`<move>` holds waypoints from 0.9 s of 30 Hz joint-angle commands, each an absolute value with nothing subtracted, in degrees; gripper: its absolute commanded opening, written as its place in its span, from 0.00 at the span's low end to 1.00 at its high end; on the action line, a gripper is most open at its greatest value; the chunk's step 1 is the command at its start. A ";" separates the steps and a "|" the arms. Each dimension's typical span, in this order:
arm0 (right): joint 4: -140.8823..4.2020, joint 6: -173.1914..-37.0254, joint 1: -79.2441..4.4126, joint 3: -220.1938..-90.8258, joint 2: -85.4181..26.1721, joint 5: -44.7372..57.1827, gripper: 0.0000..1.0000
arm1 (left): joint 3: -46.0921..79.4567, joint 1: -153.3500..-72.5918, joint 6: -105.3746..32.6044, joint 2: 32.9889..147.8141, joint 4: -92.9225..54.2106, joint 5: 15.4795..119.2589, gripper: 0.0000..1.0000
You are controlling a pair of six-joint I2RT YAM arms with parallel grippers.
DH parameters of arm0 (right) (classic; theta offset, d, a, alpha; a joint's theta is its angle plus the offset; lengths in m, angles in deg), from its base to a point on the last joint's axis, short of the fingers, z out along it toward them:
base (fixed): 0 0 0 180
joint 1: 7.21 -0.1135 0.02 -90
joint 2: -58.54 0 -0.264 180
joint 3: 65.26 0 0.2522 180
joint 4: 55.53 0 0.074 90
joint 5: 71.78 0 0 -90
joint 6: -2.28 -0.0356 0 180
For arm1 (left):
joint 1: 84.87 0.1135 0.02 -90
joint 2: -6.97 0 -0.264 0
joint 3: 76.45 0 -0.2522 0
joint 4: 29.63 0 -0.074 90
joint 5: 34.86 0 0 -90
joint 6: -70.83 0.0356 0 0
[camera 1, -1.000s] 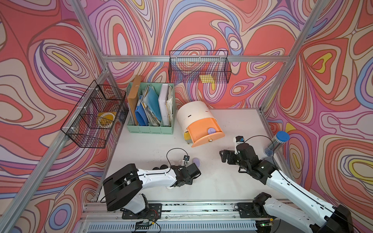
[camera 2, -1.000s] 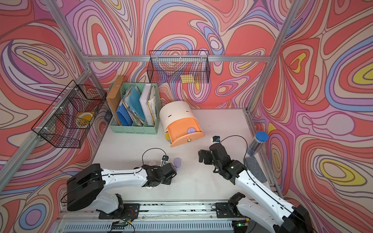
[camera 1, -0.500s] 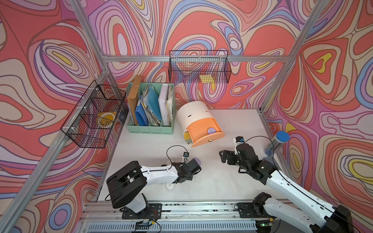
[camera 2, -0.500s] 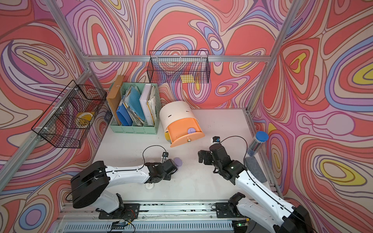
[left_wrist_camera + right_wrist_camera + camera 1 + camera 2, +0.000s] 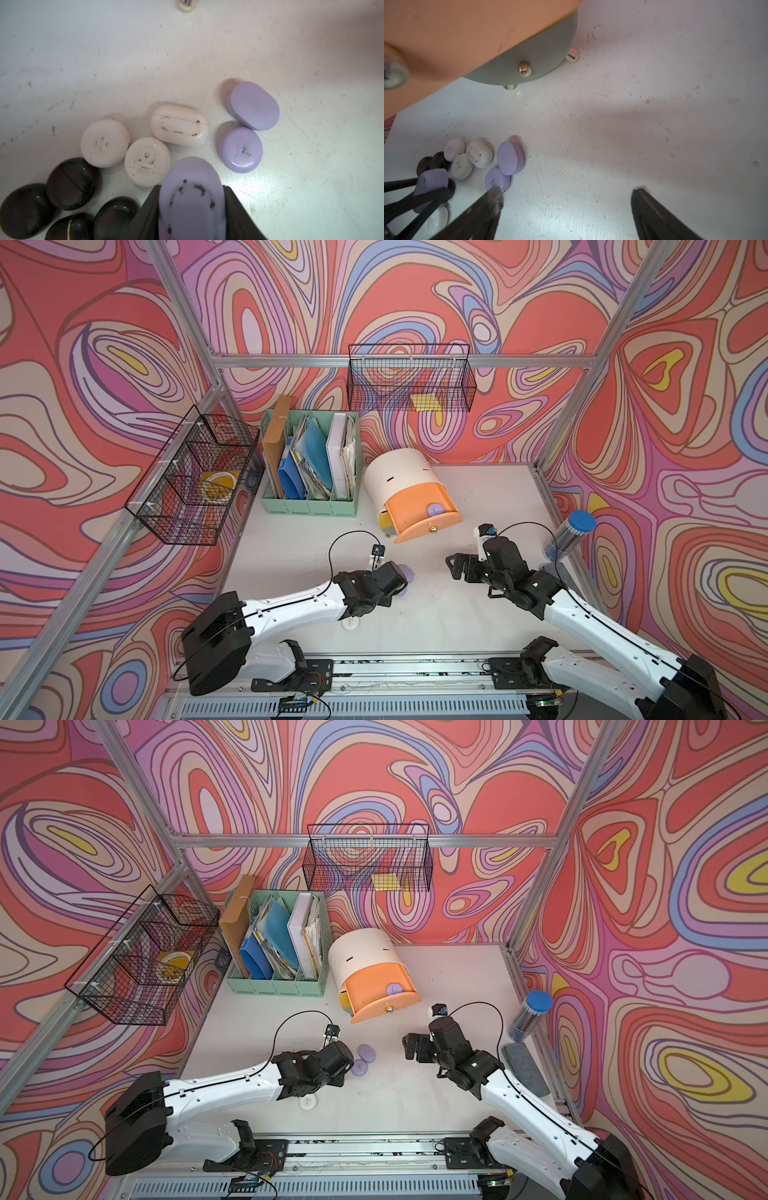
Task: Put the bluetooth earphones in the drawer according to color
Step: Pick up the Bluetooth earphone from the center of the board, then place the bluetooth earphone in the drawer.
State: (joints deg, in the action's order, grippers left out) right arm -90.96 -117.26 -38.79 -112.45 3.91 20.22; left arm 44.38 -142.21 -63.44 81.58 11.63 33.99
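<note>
My left gripper (image 5: 192,187) is shut on a lilac earphone case (image 5: 191,199), seen also in the right wrist view (image 5: 430,182). Beyond it on the table lie two more lilac cases (image 5: 254,106) (image 5: 240,149), three white ones (image 5: 179,124) and several black ones (image 5: 73,184). The white chest (image 5: 399,472) stands behind, its peach top drawer (image 5: 419,506) pulled out with a lilac case (image 5: 435,509) inside. My right gripper (image 5: 568,192) hangs open over bare table to the right of the pile, also seen in a top view (image 5: 409,1046).
The chest's grey-green bottom drawer front (image 5: 529,56) is shut. A mint file holder (image 5: 309,464) stands left of the chest. Wire baskets (image 5: 195,481) (image 5: 409,383) hang on the walls. A clear tube with a blue cap (image 5: 571,535) and a grey pad (image 5: 525,1069) lie at the right edge.
My left gripper has closed on the lilac case and its arm has shifted a little. The right arm has moved slightly.
</note>
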 commanded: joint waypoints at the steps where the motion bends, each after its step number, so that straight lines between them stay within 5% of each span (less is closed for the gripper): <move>1: -85.47 -117.53 -38.59 -108.86 4.27 14.80 0.98 | 39.59 -140.93 -58.46 78.04 16.16 30.38 0.33; 11: -72.73 -117.87 -38.76 -100.37 4.98 6.30 0.98 | 24.58 -135.76 -48.88 78.14 17.21 32.73 0.27; 27: -67.67 -118.29 -39.86 -98.41 0.95 5.93 0.92 | -3.92 -132.00 -41.14 99.93 18.03 42.24 0.27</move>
State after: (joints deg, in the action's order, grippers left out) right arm -69.67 -117.88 -39.31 -99.31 1.35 5.73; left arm -1.15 -133.10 -42.93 97.25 16.24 39.50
